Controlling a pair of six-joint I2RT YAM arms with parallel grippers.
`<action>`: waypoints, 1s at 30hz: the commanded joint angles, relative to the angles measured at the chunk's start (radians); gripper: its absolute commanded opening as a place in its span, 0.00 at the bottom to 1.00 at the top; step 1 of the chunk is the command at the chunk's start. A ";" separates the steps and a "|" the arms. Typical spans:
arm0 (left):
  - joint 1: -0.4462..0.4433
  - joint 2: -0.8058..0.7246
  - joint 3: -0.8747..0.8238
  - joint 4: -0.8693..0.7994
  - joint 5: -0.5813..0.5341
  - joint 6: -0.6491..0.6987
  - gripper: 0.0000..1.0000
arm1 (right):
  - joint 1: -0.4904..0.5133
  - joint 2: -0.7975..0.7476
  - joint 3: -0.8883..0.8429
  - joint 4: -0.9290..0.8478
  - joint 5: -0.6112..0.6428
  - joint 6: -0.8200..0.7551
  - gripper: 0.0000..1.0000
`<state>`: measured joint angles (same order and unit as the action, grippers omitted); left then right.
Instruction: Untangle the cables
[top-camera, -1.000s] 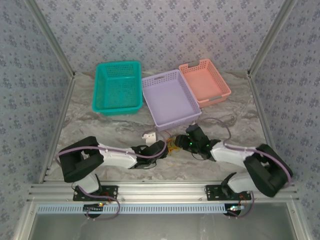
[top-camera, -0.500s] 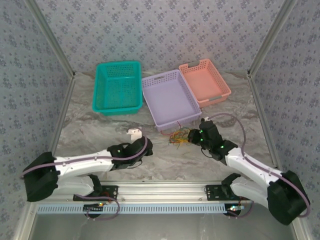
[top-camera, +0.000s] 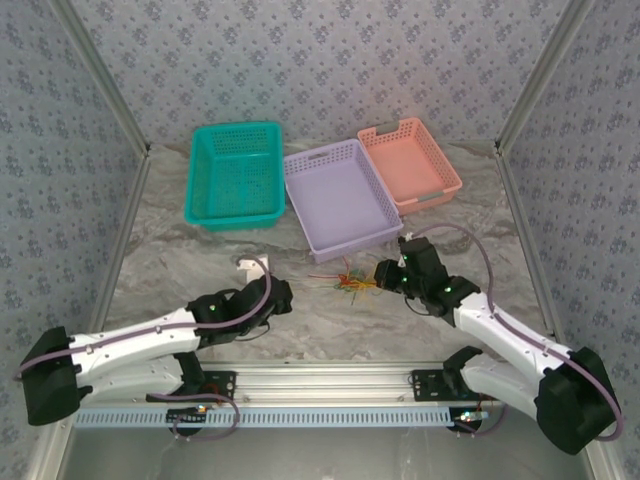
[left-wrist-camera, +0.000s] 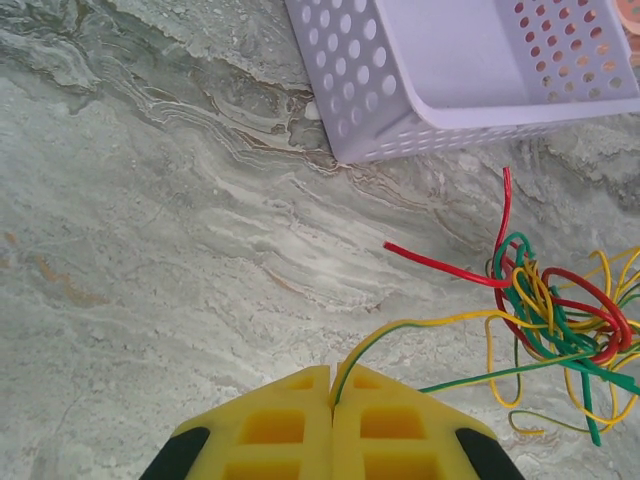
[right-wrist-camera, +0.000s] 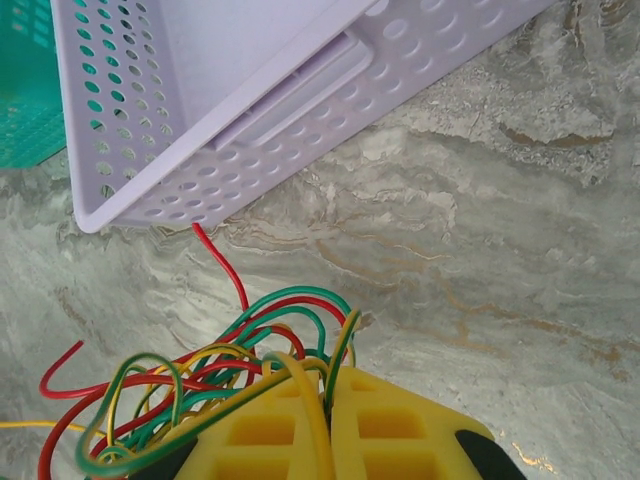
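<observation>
Two hands share one tangle. On the left, the left hand is clenched on a thin yellow and green lead, perhaps two strands lying together. The lead runs rightward from between its pads into the cables. They hang as a loose knot above the tabletop, just on the near side of the lilac basket and between the two hands. On the right, the right hand is clamped on a few strands at the edge of the bundle, with red, green and yellow loops bunched over its fingertips.

To my eye the job now is drawing that one lead out while the other side anchors the clump. I would pull leftward slowly, staying low over the tabletop and in line with the strand. The right hand should hold firm without lifting. If the loops start to cinch instead of sliding, ease off and regrip closer to the crossing. A red end pokes toward the basket wall, so keep the clump from dragging against it.
</observation>
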<state>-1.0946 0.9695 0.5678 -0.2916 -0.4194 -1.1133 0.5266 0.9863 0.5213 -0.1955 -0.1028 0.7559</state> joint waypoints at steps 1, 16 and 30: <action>0.040 -0.080 -0.003 -0.341 -0.186 -0.058 0.00 | -0.118 -0.059 0.025 -0.182 0.113 -0.055 0.00; 0.100 -0.223 0.071 -0.703 -0.309 -0.197 0.00 | -0.255 -0.057 0.057 -0.285 0.131 -0.061 0.00; 0.222 -0.407 0.144 -0.740 -0.310 -0.069 0.00 | -0.447 -0.042 0.079 -0.268 0.030 -0.070 0.00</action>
<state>-0.8829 0.5510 0.6933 -1.0931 -0.7387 -1.2797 0.0662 0.9302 0.5686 -0.4797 -0.0727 0.7010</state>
